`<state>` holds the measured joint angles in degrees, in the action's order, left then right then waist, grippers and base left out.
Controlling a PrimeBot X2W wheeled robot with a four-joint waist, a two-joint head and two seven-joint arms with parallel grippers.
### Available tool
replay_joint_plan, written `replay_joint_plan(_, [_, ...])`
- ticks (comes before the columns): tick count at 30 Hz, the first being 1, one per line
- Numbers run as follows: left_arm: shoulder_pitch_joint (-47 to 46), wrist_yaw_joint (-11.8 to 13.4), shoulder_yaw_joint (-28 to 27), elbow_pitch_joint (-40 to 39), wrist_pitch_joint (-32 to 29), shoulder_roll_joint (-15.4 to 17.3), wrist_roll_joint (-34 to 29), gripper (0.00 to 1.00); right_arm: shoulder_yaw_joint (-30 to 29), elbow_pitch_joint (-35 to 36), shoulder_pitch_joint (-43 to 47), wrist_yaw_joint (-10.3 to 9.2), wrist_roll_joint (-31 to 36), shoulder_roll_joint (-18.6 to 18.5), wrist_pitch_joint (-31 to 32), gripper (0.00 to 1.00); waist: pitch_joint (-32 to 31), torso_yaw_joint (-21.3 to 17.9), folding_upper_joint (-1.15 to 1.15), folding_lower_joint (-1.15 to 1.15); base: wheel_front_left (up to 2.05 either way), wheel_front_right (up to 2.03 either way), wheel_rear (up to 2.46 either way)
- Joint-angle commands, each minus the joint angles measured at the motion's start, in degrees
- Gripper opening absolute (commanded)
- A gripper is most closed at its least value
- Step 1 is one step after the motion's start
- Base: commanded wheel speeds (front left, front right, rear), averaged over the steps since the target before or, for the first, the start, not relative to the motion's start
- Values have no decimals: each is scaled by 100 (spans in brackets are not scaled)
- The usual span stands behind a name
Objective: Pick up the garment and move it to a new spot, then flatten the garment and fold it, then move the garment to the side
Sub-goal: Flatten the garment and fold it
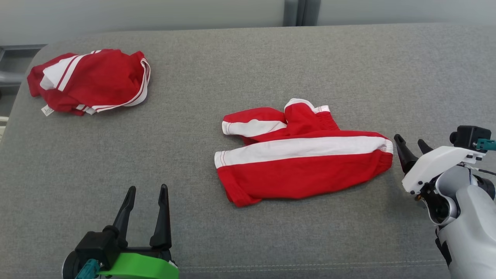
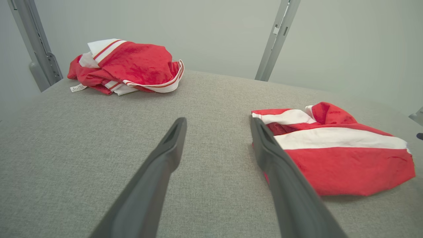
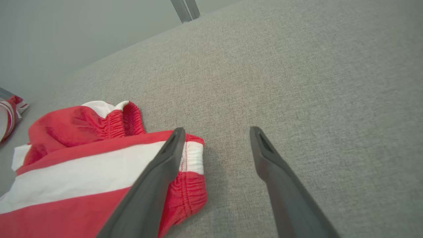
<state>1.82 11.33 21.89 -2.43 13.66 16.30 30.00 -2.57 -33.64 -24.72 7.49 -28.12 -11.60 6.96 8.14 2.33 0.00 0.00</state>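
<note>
Two hands flank the work, both with fingers spread wide and holding nothing. The red shorts with a broad white side stripe (image 1: 302,170) lie on the grey woven-fabric worktop (image 1: 271,58) between them: ahead and to the right of the left hand (image 1: 147,187), and just to the left of the right hand (image 1: 409,138), whose fingertips stand beside the gathered elastic waistband (image 3: 193,155) without clearly touching it. The shorts are bunched, one leg doubled over the other near the waistband, so the step in hand looks like the first pick-up or the flattening. To do it well, the right hand would pinch the waistband corner closest to it, taking both layers, while the left hand reaches forward and right to the open leg hem (image 1: 223,159) nearest it; lifting with two far-apart grips lets the cloth hang and lose its folds, whereas a single grab in the middle would only crumple it more. Far ahead and to the left of the left hand lies a crumpled red garment with white banding (image 1: 93,79), best left alone. A small white sewn-in label (image 2: 78,88) pokes out from its near edge; whatever is printed on it is too small to read, and no other brand or writing can be made out
</note>
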Motion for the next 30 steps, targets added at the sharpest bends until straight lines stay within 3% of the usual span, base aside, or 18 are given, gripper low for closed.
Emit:
replay_joint_plan(1, [-117, -31, -2, 24, 1, -6, -47, 100, 113, -196, -138, 0, -201, -76, 103, 100, 200, 178, 0, 0, 0, 0, 0])
replay_joint_plan(7, [-188, -49, 0, 75, 24, -9, -43, 100, 495, -432, -301, 0, -752, -226, 251, 100, 279, 253, 0, 0, 0, 0, 0])
replay_joint_plan(14, [-197, -16, -4, 96, 42, -21, -51, 100, 1083, -178, -152, 0, -1507, -489, 409, 97, 298, 227, 0, 0, 0, 0, 0])
replay_joint_plan(15, [-198, -14, -2, 99, 46, -21, -49, 100, 1147, -146, -137, 0, -1602, -521, 426, 93, 302, 215, 0, 0, 0, 0, 0])
replay_joint_plan(17, [-219, -31, 0, 120, 54, -12, -39, 100, 1317, -69, -132, 0, -1796, -604, 437, 58, 315, 187, 0, 0, 0, 0, 0])
replay_joint_plan(18, [-228, -35, 3, 127, 55, -10, -39, 100, 1378, -46, -133, 0, -1855, -626, 445, 48, 320, 182, 0, 0, 0, 0, 0])
replay_joint_plan(24, [-255, -31, 13, 161, 60, -15, -13, 100, 1717, 68, -180, 0, -2196, -736, 438, 22, 343, 166, 0, 0, 0, 0, 0])
replay_joint_plan(25, [-262, -41, 12, 172, 63, -14, -1, 100, 1777, 70, -207, 0, -2234, -766, 416, 16, 349, 164, 0, 0, 0, 0, 0])
replay_joint_plan(26, [-273, -52, 16, 186, 64, -17, 9, 100, 1852, 86, -232, 0, -2270, -793, 400, 0, 353, 164, 0, 0, 0, 0, 0])
replay_joint_plan(30, [-284, -100, 12, 245, 68, -28, 46, 100, 2126, 206, -237, 0, -2432, -890, 261, 0, 343, 155, 0, 0, 0, 0, 0])
